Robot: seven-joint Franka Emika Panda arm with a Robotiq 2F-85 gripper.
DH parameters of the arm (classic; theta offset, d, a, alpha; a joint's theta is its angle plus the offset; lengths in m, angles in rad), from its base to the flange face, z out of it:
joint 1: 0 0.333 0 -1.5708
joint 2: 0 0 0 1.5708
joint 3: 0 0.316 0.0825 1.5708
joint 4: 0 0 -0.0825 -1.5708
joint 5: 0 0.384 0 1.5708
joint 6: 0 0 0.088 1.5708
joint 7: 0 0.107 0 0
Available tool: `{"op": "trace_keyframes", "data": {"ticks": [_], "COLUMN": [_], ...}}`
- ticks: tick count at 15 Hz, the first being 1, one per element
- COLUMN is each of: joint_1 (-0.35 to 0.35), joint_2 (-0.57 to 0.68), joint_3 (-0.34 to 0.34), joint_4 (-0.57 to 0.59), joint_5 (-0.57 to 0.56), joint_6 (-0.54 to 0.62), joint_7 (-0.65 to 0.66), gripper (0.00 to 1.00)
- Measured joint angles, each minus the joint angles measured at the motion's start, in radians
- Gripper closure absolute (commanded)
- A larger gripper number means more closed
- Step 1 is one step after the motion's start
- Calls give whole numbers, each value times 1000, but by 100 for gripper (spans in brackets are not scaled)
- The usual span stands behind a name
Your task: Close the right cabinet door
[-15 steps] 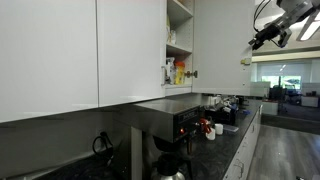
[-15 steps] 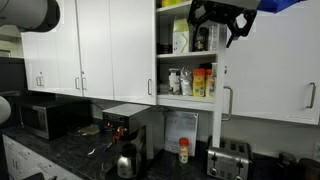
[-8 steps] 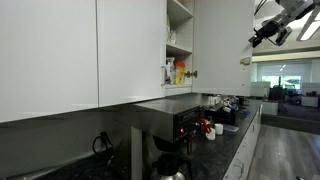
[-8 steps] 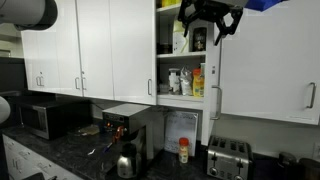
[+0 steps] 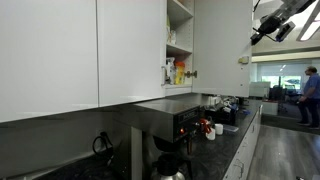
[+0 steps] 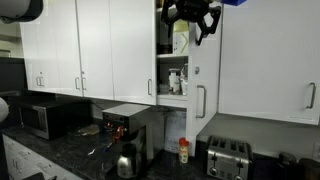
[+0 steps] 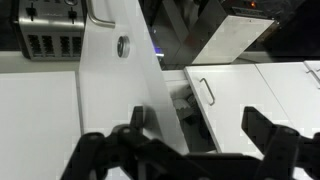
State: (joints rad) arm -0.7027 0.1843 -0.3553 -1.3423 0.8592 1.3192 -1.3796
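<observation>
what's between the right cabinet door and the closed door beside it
open shelves holding bottles, beside the right cabinet door, in an exterior view

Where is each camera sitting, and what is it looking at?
Exterior view: close to the wall, looking along the cabinet fronts; the gripper shows at top right.
Exterior view: out in the room, facing the cabinets head-on; the gripper is by the top of the right cabinet door.
Wrist view: on the arm, looking down the right cabinet door to the toaster; both spread fingers show.
Shared: both exterior views show the shelf bottles.
</observation>
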Motion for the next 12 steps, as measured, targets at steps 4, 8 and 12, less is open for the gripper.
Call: {"op": "trace_keyframes", "data": {"ticks": [4, 8, 12], "joint_1": [43, 101, 165], "joint_2": [-85, -177, -272], "joint_3": [2, 1, -5], "joint_4": [-110, -253, -401], "joint_5": [-59, -74, -76], "joint_6": [18, 115, 225], "joint_7": [-21, -21, -21], "gripper": [0, 0, 0]}}
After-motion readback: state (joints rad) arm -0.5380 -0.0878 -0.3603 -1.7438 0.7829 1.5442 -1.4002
